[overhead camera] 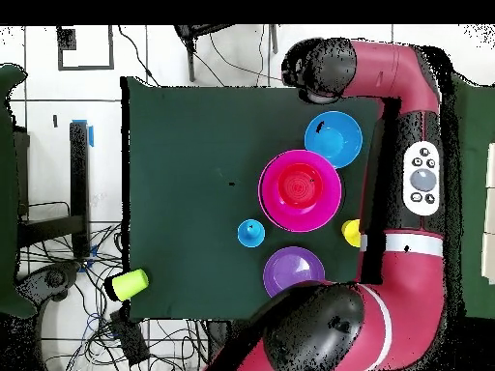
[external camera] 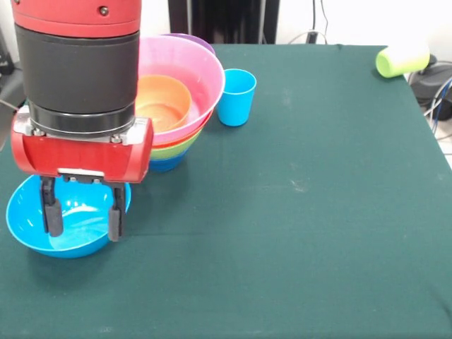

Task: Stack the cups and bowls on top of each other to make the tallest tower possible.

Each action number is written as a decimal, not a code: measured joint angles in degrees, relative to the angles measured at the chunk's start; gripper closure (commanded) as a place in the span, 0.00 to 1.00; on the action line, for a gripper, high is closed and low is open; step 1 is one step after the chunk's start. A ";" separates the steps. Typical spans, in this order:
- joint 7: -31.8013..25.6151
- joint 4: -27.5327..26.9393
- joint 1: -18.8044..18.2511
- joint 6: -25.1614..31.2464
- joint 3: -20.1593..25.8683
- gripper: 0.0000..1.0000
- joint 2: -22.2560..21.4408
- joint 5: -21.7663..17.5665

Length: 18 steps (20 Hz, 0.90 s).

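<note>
The gripper is hanging at about eight o'clock in the front view, its two dark fingers spread apart and reaching down over the light blue bowl, which is sitting alone on the green table. The jaws are standing open with nothing between them; whether one finger is already inside the rim I cannot tell. Judging by this, the arm is lining up to pick this bowl by its rim.

Just beyond, toward ten o'clock, the tower is standing: a dark blue bowl at the bottom, then lime green, orange-red and the large pink bowl, with the small orange bowl nesting inside it. A purple bowl is peeking out behind the pink rim; the overhead view is showing it sitting separately. The light blue cup is standing upright just beside the tower at twelve o'clock.

Farthest off, at two o'clock, the lime green cup is lying on its side at the table's corner. In the overhead view a yellow cup is showing beside the arm.

The next move is probably calling for closing on the rim, lifting clear, and carrying the bowl over the tower.
</note>
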 measured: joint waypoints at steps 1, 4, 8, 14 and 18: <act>0.00 0.00 0.04 0.00 -0.54 0.00 0.02 0.01; 0.00 0.03 0.11 0.00 -1.58 0.00 0.05 0.02; 0.00 0.56 0.20 -0.01 -3.17 0.00 0.06 0.48; 0.00 1.60 0.59 -0.01 -5.10 0.00 0.04 1.19; 0.00 3.04 0.88 -0.01 -6.08 0.00 -0.31 2.25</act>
